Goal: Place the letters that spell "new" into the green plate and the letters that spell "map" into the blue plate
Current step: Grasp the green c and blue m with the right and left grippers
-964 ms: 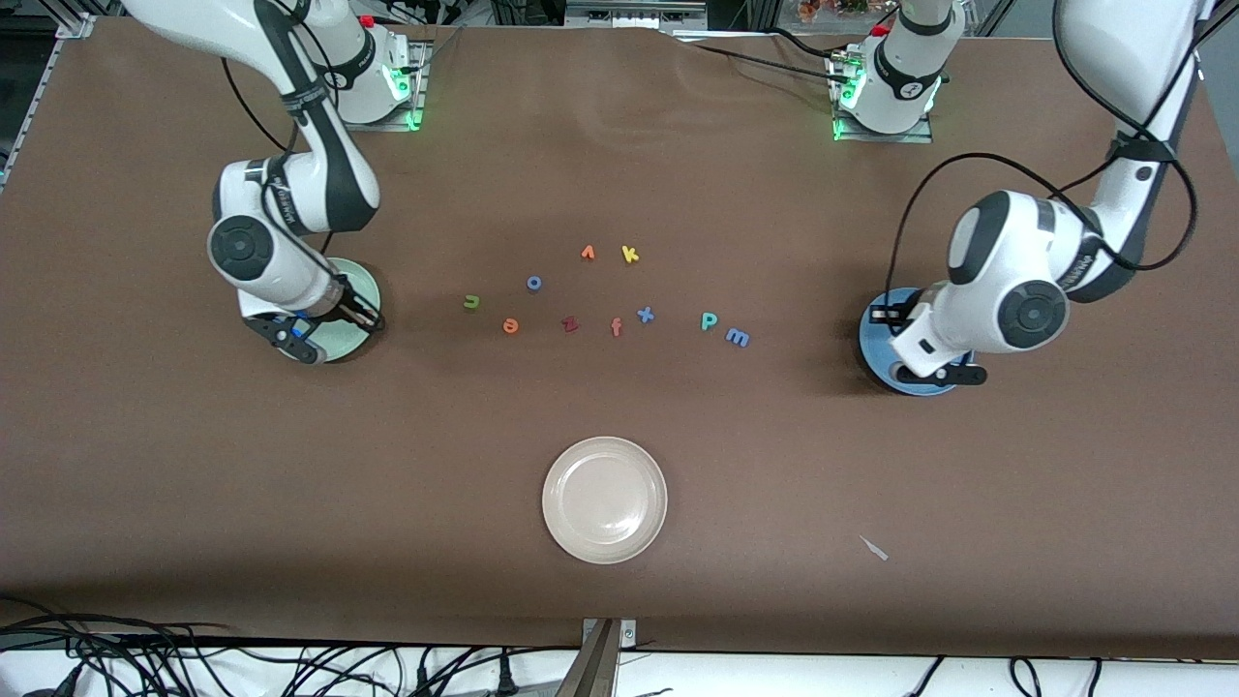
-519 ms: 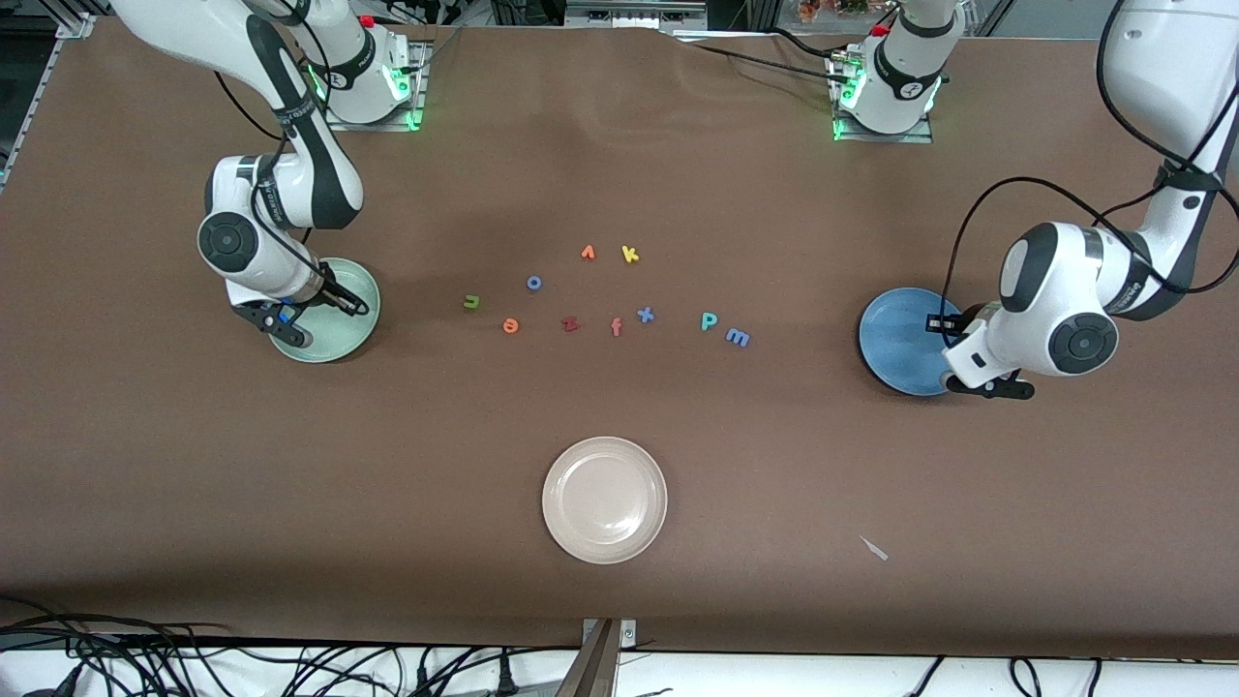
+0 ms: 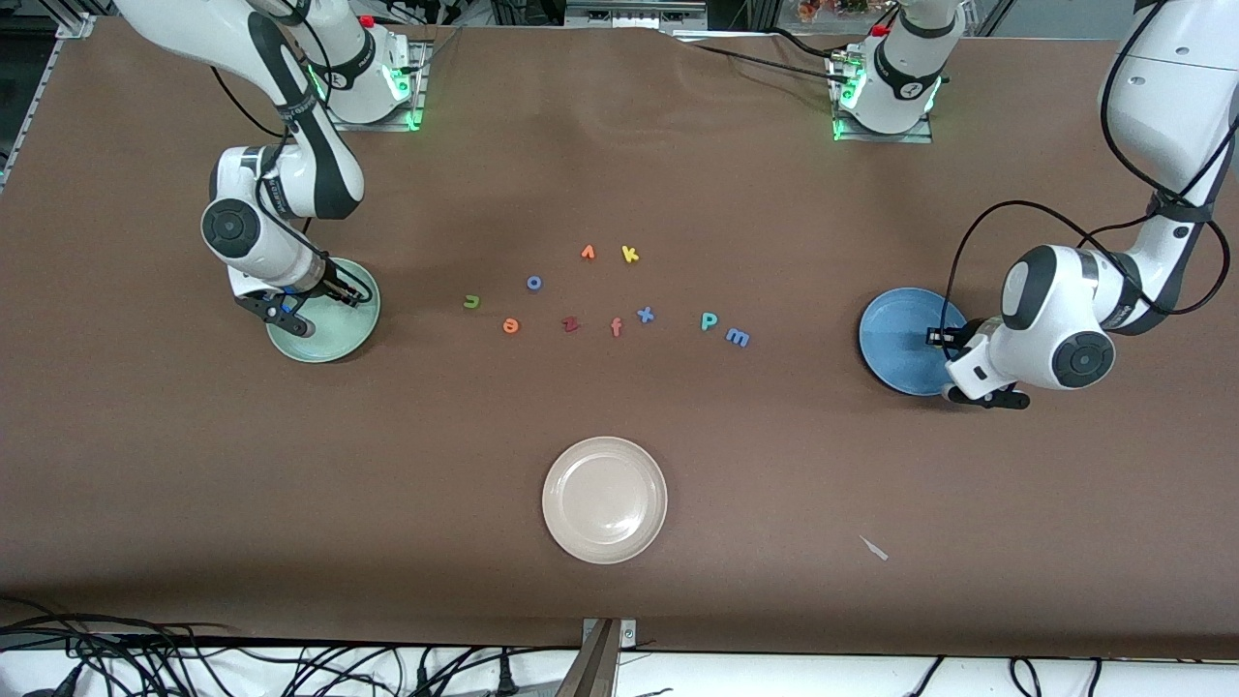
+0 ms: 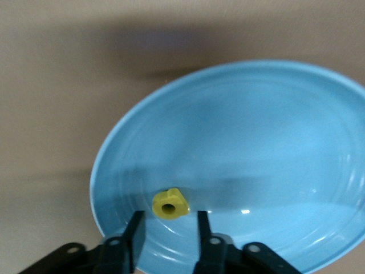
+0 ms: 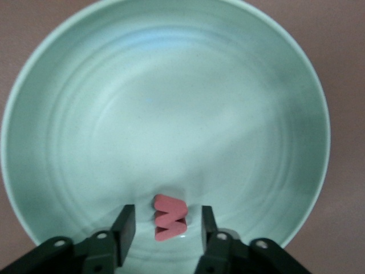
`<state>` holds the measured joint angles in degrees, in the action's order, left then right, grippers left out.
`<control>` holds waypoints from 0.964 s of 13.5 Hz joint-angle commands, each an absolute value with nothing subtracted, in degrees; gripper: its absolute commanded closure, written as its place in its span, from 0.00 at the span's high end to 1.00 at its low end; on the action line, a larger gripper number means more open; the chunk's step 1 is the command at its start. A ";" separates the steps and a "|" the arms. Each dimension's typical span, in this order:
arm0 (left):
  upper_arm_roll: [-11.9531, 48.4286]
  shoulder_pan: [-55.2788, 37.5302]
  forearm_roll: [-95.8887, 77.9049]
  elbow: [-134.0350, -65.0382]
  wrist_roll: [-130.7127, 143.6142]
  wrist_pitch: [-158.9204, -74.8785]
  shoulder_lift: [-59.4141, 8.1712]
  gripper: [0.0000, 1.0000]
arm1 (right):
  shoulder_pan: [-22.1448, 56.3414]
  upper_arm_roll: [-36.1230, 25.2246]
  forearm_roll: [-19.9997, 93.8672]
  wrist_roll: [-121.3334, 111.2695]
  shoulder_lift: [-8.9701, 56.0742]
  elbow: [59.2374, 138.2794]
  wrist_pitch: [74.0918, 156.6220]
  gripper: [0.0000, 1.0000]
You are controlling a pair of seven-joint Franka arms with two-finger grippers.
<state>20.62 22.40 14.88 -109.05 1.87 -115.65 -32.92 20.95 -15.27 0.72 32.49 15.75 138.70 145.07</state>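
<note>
The pink-red w lies in the green plate between the fingers of my open right gripper, free of both. In the blue plate near its rim lies the yellow a, just ahead of my open left gripper, untouched. In the wrist views, the right gripper is low over the green plate and the left gripper over the blue plate. On the table between the plates lie the green n, orange e, teal p and blue m.
Among those letters lie a dark red z, orange f, blue x, blue o, yellow k and another orange letter. A beige plate sits nearer the front camera.
Both grippers have opened and let go, the w into the green plate and the a into the blue plate. The left arm drew back toward its end of the table.
</note>
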 commanded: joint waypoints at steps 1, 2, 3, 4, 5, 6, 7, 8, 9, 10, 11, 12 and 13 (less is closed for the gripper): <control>21.97 22.06 15.12 -106.79 2.45 -114.44 -32.44 1.00 | 21.18 -15.47 0.44 31.38 12.58 138.35 143.89 0.98; 23.80 22.06 13.81 -106.44 4.64 -114.43 -32.08 1.00 | 21.27 -15.21 0.61 31.81 12.05 137.21 141.88 0.98; 25.30 22.15 11.88 -106.35 8.23 -114.43 -31.99 1.00 | 21.44 -14.94 0.79 32.60 11.87 135.72 139.59 0.98; 26.70 22.06 10.73 -105.83 12.09 -114.43 -31.99 1.00 | 21.45 -13.46 1.05 33.83 11.87 133.88 137.13 0.98; 28.63 21.97 10.55 -105.65 16.31 -114.43 -32.08 1.00 | 21.45 -11.79 1.23 35.67 11.87 132.38 135.54 0.98; 30.31 21.97 10.55 -105.56 20.78 -114.61 -32.17 1.00 | 21.45 -10.47 1.32 38.38 11.87 131.49 135.09 0.98; 31.89 21.62 10.37 -105.47 25.18 -114.87 -32.43 1.00 | 21.45 -8.11 1.32 41.28 11.95 131.40 135.44 0.98; 32.69 20.66 9.07 -105.47 30.44 -115.13 -32.52 1.00 | 21.45 -5.91 1.32 42.27 12.65 131.40 136.14 0.98; 32.70 18.74 7.40 -104.51 35.89 -115.14 -32.61 1.00 | 21.71 -3.80 1.49 42.80 13.00 131.40 137.27 0.98; 32.61 16.72 6.34 -103.81 41.08 -115.14 -32.69 1.00 | 21.88 -2.30 1.49 44.02 13.70 131.40 139.29 0.98; 32.61 15.39 6.15 -103.62 46.61 -115.14 -33.04 1.00 | 21.88 -1.85 1.49 44.82 14.49 131.40 141.31 0.98; 32.61 13.99 6.07 -103.62 51.11 -115.83 -33.39 1.00 | 21.97 -1.15 1.49 44.82 15.46 131.40 142.46 0.98; 32.61 12.32 5.89 -103.88 55.07 -117.32 -33.57 1.00 | 21.97 -0.01 1.49 44.91 16.34 131.48 144.12 0.98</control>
<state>33.06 14.87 7.41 -104.72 48.07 -116.05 -32.83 22.17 -1.16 0.96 44.69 14.35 131.62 141.19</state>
